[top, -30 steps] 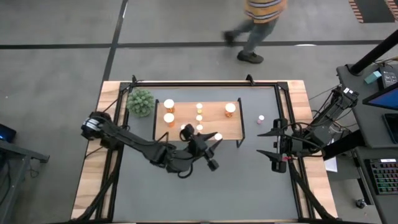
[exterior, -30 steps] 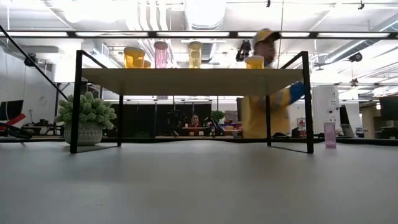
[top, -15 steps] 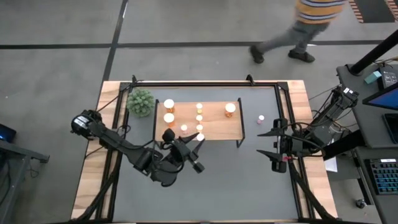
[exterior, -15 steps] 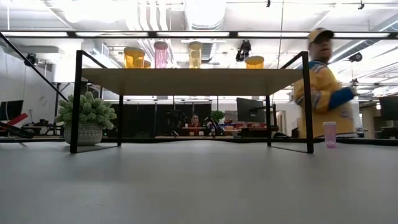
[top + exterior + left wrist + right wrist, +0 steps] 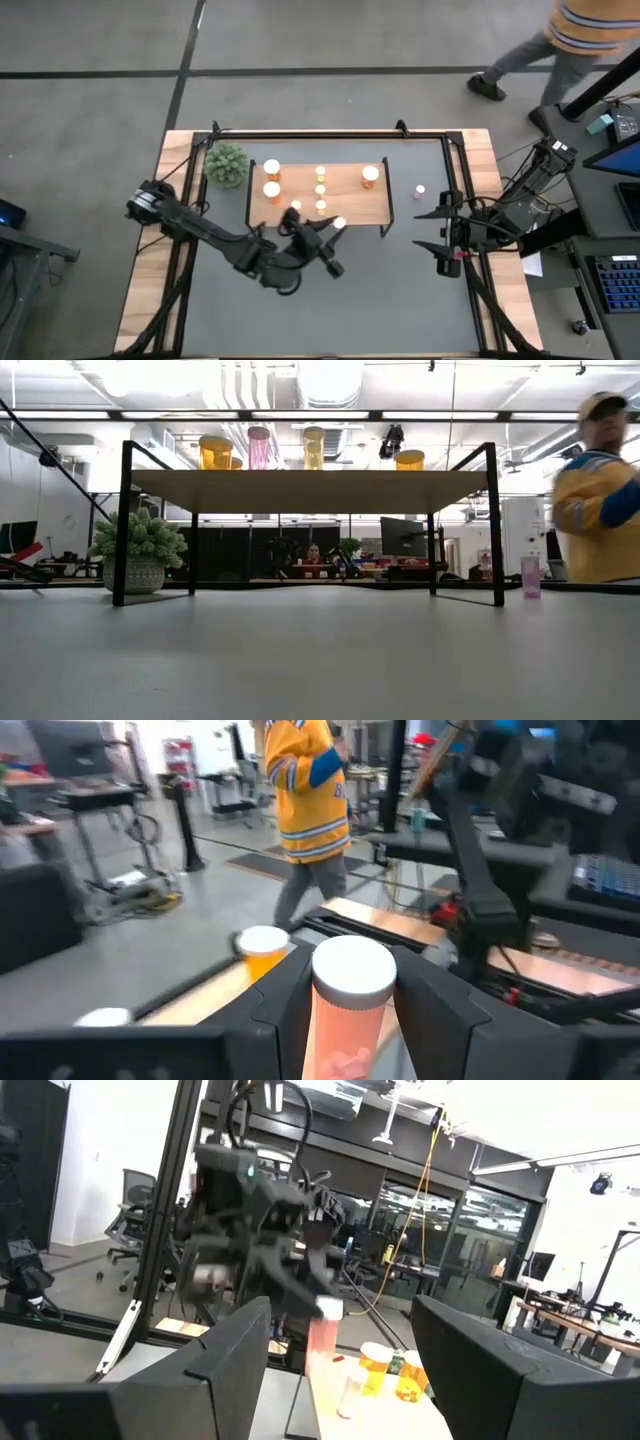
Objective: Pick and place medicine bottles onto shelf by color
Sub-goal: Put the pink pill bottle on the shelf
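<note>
My left gripper (image 5: 336,228) is shut on a pink, white-capped medicine bottle (image 5: 348,1010) above the near edge of the light-wood shelf (image 5: 350,200). On the shelf stand three orange bottles (image 5: 271,167), (image 5: 271,188), (image 5: 370,173) and several small ones (image 5: 320,188). Another pink bottle (image 5: 420,190) stands on the table to the right of the shelf. My right gripper (image 5: 443,245) is open and empty near the table's right edge. The low view shows neither gripper. My left gripper pinches the pink bottle's body (image 5: 345,1030) just below its white cap (image 5: 352,968), one finger (image 5: 290,995) on each side. The fingers come from the table's near left. The bottle stands upright and is lifted clear.
A green spiky plant in a pot (image 5: 227,164) stands at the shelf's far left corner. The shelf's black legs (image 5: 122,525) rise from the table. A person (image 5: 560,40) walks on the floor beyond the table's far right.
My left gripper, still shut on the pink bottle, first drew back toward the table's left along the shelf's near edge, then came back toward the right. The person behind the table has walked to the right.
</note>
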Available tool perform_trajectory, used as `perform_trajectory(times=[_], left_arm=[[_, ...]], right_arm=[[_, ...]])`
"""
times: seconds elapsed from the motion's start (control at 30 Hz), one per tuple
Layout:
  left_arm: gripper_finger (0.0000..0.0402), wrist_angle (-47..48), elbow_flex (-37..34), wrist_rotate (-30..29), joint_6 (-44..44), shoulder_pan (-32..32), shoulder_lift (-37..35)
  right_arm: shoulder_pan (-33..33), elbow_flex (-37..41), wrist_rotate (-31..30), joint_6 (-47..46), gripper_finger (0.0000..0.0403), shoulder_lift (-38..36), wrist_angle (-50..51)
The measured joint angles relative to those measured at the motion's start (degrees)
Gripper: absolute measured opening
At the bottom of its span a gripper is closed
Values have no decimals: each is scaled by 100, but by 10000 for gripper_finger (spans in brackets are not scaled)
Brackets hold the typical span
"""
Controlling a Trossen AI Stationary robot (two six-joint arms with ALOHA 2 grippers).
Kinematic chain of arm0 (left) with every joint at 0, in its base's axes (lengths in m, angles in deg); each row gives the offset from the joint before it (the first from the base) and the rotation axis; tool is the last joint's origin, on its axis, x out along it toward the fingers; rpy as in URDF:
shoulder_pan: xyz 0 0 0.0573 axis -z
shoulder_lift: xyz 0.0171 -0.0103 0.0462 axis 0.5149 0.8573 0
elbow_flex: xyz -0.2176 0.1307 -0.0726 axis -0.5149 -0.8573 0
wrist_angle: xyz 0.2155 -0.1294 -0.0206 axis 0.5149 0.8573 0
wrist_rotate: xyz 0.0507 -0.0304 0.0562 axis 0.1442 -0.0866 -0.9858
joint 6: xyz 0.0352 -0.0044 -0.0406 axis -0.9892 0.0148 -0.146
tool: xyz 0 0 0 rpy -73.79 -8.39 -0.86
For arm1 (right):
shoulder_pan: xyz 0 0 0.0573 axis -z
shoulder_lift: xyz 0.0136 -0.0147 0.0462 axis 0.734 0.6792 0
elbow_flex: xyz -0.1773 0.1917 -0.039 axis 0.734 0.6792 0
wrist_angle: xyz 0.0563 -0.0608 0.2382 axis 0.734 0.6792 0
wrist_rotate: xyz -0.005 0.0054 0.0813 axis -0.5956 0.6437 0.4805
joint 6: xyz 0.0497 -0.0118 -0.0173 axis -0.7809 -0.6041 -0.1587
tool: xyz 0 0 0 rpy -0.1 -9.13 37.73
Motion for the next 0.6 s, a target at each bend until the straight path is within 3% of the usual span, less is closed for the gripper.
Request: perform_trajectory(times=[0.23,0.6], left_arm=[[114,-785,-4,125,120,-327,661],[114,-797,186,68,161,-610,1397]], right_arm=[[-1,0,-2,12,233,2,1],[-2,0,-2,20,233,2,3]])
